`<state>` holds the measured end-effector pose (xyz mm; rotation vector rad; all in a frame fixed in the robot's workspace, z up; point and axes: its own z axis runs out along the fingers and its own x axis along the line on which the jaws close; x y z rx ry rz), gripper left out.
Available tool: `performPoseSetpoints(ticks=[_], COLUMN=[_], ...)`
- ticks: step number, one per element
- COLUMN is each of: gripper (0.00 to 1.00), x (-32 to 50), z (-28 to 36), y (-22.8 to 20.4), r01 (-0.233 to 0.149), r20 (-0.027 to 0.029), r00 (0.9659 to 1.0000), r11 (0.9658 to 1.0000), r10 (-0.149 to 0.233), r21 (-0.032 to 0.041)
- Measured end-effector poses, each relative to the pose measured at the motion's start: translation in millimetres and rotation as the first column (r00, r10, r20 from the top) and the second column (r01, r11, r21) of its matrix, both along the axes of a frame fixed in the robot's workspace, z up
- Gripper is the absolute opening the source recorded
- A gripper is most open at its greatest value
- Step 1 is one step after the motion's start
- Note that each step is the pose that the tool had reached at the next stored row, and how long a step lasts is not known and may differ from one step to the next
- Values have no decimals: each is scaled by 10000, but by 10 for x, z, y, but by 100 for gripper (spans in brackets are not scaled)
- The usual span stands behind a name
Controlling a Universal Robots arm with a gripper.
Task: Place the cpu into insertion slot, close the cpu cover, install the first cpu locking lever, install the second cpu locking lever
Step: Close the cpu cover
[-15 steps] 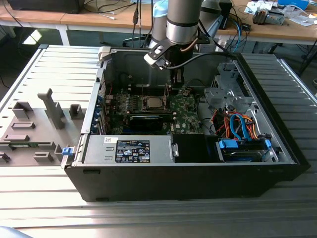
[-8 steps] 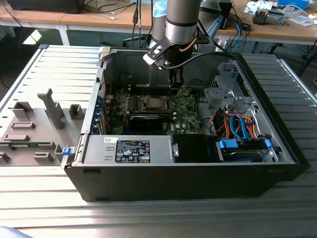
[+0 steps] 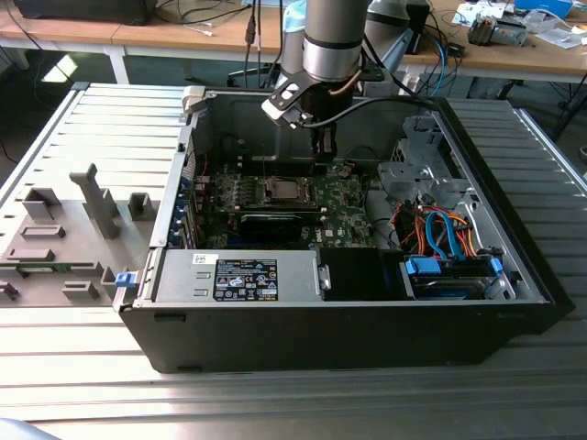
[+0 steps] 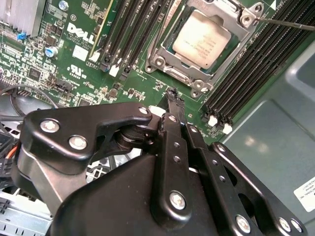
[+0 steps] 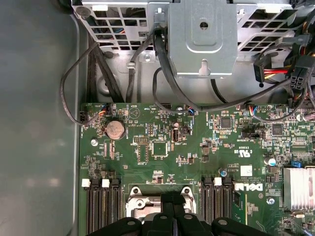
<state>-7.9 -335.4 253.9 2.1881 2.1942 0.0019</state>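
Note:
The cpu (image 4: 202, 38), a silvery square chip, lies flat in the insertion slot (image 3: 280, 191) on the green motherboard. The grey cpu cover (image 4: 170, 66) lies down around it, and the chip shows through its window. A thin locking lever (image 4: 288, 23) runs off from one corner of the frame. My gripper (image 4: 172, 94) hangs above the board just beside the socket, its black fingers (image 4: 173, 123) pressed together with nothing between them. In the exterior view the gripper (image 3: 323, 147) is over the board, slightly to that view's right of the socket. The gripper (image 5: 172, 199) also sits over the socket frame (image 5: 134, 202) in the first wrist view.
Long black memory slots (image 4: 133, 29) flank the socket on both sides. A finned heatsink (image 5: 298, 187), a metal drive cage (image 5: 202, 39) and loose cables (image 5: 74, 93) lie around the board. The power supply (image 3: 238, 275) and the case walls (image 3: 339, 339) box it in. Grey fixtures (image 3: 64, 238) stand on the table.

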Motion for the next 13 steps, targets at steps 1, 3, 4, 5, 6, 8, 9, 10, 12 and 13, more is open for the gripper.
performPoseSetpoints(ticks=[1,3,4,5,6,8,9,10,12,13], gripper=[11,11,11,11,11,11,11,11,11,11], x=[-9,-19,-22,-27,-32,-42,-47,-51,-61,-65], z=[-1,-2,-3,-5,-6,-8,-8,-9,-9,-10], y=[0,0,0,0,0,0,0,0,0,0], r01=[0,0,0,-1,1,-1,0,0,0,0], r20=[1,-1,-1,0,0,0,0,1,0,0], r00=[10000,10000,10000,10000,10000,10000,10000,10000,10000,10000], r11=[10000,10000,10000,10000,10000,10000,10000,10000,10000,10000], r10=[0,0,0,1,-1,1,0,0,0,0], r21=[2,4,6,10,11,17,20,22,27,30])
